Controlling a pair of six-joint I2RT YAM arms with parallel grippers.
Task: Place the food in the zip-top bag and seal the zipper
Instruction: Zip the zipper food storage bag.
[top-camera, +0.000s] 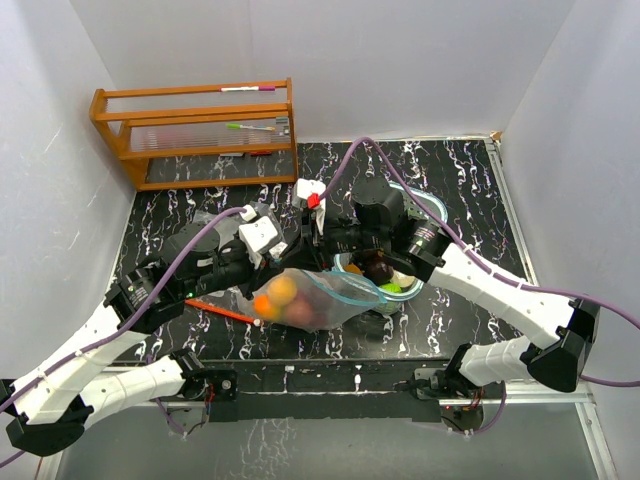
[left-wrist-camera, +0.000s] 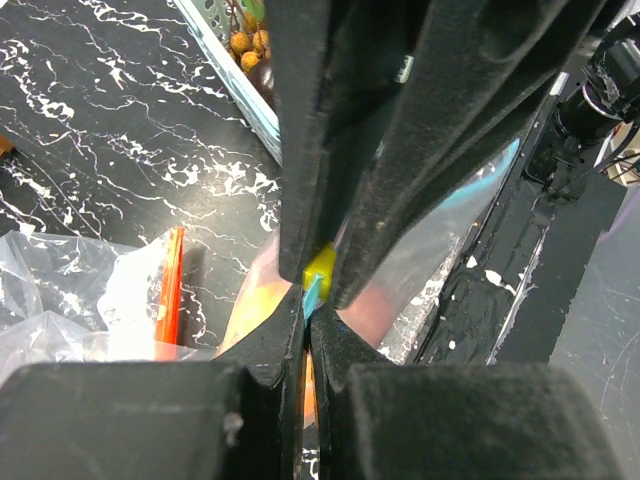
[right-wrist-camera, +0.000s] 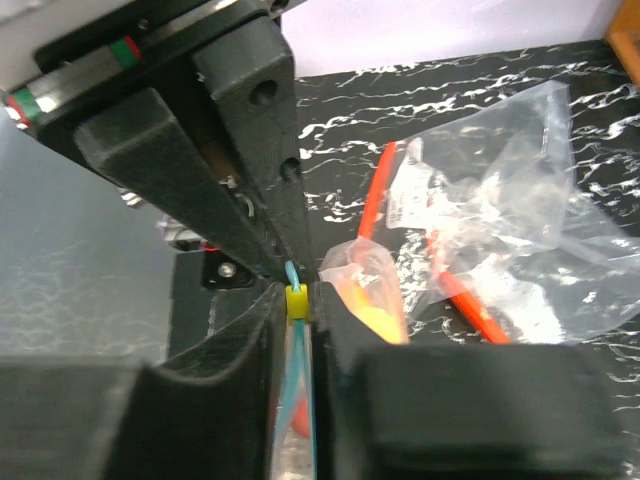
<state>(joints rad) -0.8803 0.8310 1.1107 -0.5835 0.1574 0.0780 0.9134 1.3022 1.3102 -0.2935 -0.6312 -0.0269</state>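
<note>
Saw a clear zip-top plastic bag hanging from both grippers over the middle of a black table with white streaks. Saw toy food inside it: a round yellow-orange fruit, a small orange one beside it and a dark red one just below. Found more toy food in a teal plastic lattice basket just to the right of the bag: something green in the top view, and little brown nuts in the left wrist view.

Found both arms reaching in to one spot at the top edge of the bag, tip to tip. Saw the left gripper with its jaws pressed together, pinching the thin teal zipper strip of the bag. Saw the right gripper right across from it, nearly touching, with jaws closed in on the same strip and pinching it by the small yellow slider. Could not tell how much of the zipper was closed.

Saw a long orange-red stick lying on the table left of the bag, its end right by the bag's corner. Saw a second crumpled clear bag lying over that stick in the right wrist view. Saw a brown wooden rack standing at the far left corner, well apart from the bag.
</note>
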